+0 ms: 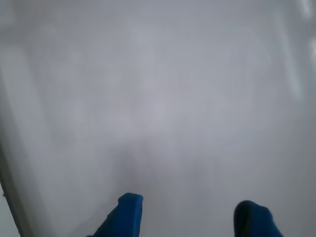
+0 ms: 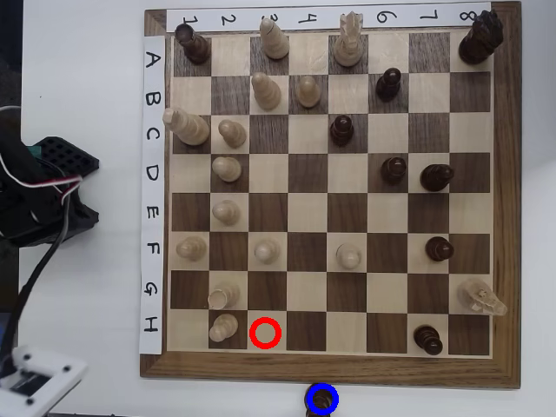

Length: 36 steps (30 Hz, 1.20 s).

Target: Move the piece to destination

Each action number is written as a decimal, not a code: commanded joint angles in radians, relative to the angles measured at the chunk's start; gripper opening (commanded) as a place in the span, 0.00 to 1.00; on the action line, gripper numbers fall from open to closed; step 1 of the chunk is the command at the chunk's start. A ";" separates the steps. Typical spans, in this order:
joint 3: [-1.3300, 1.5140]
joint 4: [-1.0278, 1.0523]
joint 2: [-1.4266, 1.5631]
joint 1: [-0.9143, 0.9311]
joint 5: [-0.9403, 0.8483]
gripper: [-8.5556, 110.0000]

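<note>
Wrist view first: you see only a blurred, pale grey surface, with the two blue fingertips (image 1: 129, 210) of the gripper (image 1: 190, 215) poking up from the bottom edge. They stand well apart, the jaws wide, and nothing sits between them. No board or chessman shows here.

Overhead view next: you look straight down on the chessboard (image 2: 330, 369), its wooden frame lying on a white table (image 2: 87, 87). Printed numbers run along the top edge and letters A to H down the left edge. Pale and dark chessmen are scattered over the squares. The piece (image 2: 322, 400) sits off the board, just below the bottom frame near the middle, and a blue ring lies around it. The destination, a red ring (image 2: 266, 334), marks an empty square in the bottom row, just right of a pale pawn (image 2: 223, 327). At the left edge you find the arm's black base (image 2: 43, 191) with its cables; the gripper itself is out of this view.
</note>
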 commanded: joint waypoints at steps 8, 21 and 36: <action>0.181 -0.080 0.158 0.445 -0.284 0.07; 0.670 -0.144 0.330 0.368 -0.400 0.09; 0.928 -0.112 0.543 0.290 -0.397 0.07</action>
